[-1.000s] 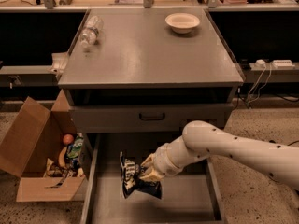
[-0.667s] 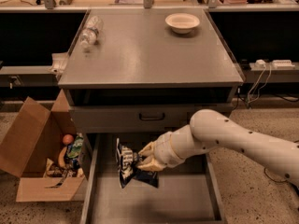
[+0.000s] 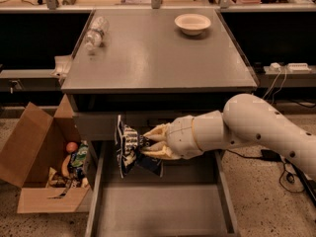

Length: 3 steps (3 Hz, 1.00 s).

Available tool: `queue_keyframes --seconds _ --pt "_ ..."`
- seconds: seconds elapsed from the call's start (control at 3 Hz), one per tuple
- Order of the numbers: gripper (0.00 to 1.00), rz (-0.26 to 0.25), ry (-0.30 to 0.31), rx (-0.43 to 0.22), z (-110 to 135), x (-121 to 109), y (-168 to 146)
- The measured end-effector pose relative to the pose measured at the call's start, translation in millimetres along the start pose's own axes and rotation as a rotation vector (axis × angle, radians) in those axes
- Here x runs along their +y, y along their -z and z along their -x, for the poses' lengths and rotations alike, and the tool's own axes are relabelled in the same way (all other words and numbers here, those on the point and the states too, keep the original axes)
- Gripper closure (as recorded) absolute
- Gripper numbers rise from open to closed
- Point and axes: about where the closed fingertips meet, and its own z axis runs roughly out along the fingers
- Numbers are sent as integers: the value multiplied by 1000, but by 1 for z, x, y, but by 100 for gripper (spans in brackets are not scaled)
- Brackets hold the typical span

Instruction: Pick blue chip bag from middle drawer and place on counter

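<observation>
The blue chip bag (image 3: 129, 146) is dark navy with white markings. It hangs in the air above the open middle drawer (image 3: 163, 207), just below the front edge of the counter (image 3: 158, 53). My gripper (image 3: 149, 143) is shut on the bag's right side and holds it clear of the drawer floor. The white arm reaches in from the right. The drawer floor below is bare grey metal.
A clear plastic bottle (image 3: 95, 32) lies at the counter's back left. A white bowl (image 3: 192, 23) stands at its back right. An open cardboard box (image 3: 42, 169) with fruit and packets sits on the floor left of the drawer. Cables lie at the right.
My gripper has lifted the blue chip bag up out of the drawer and a little to the left, to just under the counter's front edge.
</observation>
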Motion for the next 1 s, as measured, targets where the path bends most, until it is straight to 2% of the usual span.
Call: queue_keyframes --seconds 0.33,0.67,1.0 --pt "100 5 -2 3 -1 1 -2" --pt "100 -73 -2 -30 12 -24 13" --pt "100 -217 0 -79 45 -83 62"
